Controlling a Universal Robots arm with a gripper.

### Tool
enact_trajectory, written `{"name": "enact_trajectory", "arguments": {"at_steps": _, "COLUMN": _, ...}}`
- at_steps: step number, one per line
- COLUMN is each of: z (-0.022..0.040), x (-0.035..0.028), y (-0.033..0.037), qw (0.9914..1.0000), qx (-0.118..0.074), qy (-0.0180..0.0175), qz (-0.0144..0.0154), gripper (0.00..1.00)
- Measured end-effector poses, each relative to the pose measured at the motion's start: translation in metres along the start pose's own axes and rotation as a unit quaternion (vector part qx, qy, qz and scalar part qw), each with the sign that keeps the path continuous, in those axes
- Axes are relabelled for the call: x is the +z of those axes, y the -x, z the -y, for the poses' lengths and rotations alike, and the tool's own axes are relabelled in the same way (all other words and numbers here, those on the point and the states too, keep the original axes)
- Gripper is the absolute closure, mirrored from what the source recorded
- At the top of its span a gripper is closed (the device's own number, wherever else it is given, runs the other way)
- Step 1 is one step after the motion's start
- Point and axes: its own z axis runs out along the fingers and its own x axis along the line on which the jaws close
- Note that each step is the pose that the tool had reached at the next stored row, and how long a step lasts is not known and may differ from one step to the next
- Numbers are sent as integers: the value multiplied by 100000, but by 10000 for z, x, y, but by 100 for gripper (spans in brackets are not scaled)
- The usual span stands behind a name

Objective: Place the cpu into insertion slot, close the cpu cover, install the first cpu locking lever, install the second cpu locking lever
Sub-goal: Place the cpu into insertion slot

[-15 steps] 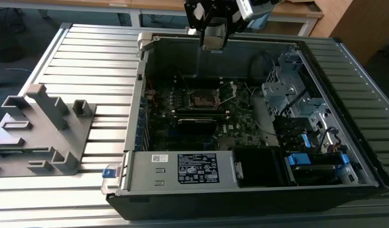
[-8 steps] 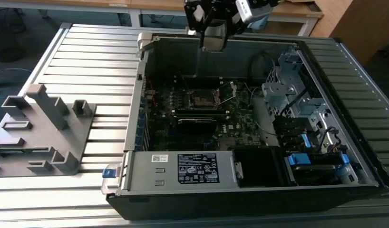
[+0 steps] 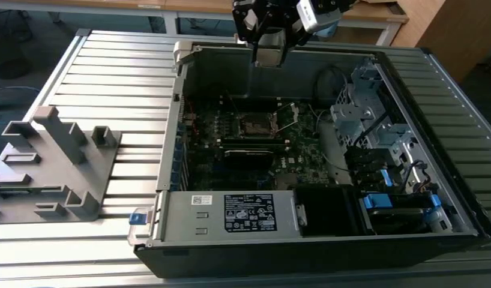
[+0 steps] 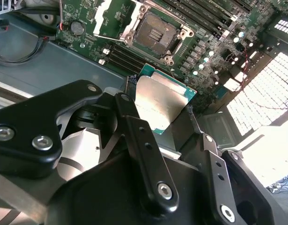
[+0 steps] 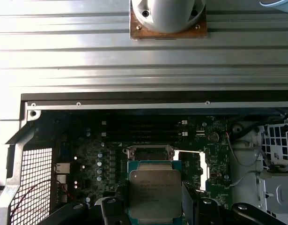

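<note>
My gripper (image 3: 269,55) hangs above the far wall of the open computer case (image 3: 169,150), shut on the cpu (image 3: 269,58). In both wrist views the cpu (image 4: 160,105) (image 5: 154,192) shows its dull silver top and green edge between the black fingers (image 4: 134,136). The insertion slot (image 3: 257,125) (image 4: 155,32) (image 5: 151,153) lies bare on the green motherboard, well below the chip. The cpu cover (image 3: 287,115) (image 4: 108,16) (image 5: 190,161) stands swung open beside the slot, with thin wire levers raised next to it.
A grey plastic fixture (image 3: 53,162) sits on the slatted metal table at the exterior view's left. Inside the case are a labelled metal box (image 3: 229,213) at the near side, drive cages and cables (image 3: 382,126) at the right, and long memory slots (image 5: 144,129).
</note>
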Motion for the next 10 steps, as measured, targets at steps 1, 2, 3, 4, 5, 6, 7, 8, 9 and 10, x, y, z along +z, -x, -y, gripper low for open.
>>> {"name": "enact_trajectory", "arguments": {"at_steps": 1, "z": 0, "x": 1, "y": 0, "qw": 100000, "qx": 1, "qy": 2, "qz": 1, "gripper": 46}}
{"name": "enact_trajectory", "arguments": {"at_steps": 2, "z": 0, "x": 1, "y": 0, "qw": 100000, "qx": -1, "qy": 4, "qz": 1, "gripper": 46}}
{"name": "enact_trajectory", "arguments": {"at_steps": 3, "z": 0, "x": 1, "y": 0, "qw": 100000, "qx": 0, "qy": 3, "qz": 2, "gripper": 46}}
{"name": "enact_trajectory", "arguments": {"at_steps": 4, "z": 0, "x": 3, "y": 0, "qw": 100000, "qx": 0, "qy": 5, "qz": 4, "gripper": 46}}
{"name": "enact_trajectory", "arguments": {"at_steps": 5, "z": 0, "x": 8, "y": 0, "qw": 100000, "qx": -2, "qy": 19, "qz": 8, "gripper": 46}}
{"name": "enact_trajectory", "arguments": {"at_steps": 6, "z": 1, "x": 11, "y": 0, "qw": 100000, "qx": 0, "qy": 11, "qz": 5, "gripper": 46}}
{"name": "enact_trajectory", "arguments": {"at_steps": 7, "z": 2, "x": 14, "y": 0, "qw": 100000, "qx": -1, "qy": 2, "qz": 1, "gripper": 46}}
{"name": "enact_trajectory", "arguments": {"at_steps": 8, "z": 2, "x": 17, "y": 0, "qw": 100000, "qx": 0, "qy": 4, "qz": 0, "gripper": 46}}
{"name": "enact_trajectory", "arguments": {"at_steps": 9, "z": 2, "x": 18, "y": 0, "qw": 100000, "qx": 0, "qy": -1, "qz": -1, "gripper": 46}}
{"name": "enact_trajectory", "arguments": {"at_steps": 10, "z": 3, "x": 24, "y": 0, "qw": 100000, "qx": 0, "qy": 1, "qz": 0, "gripper": 46}}
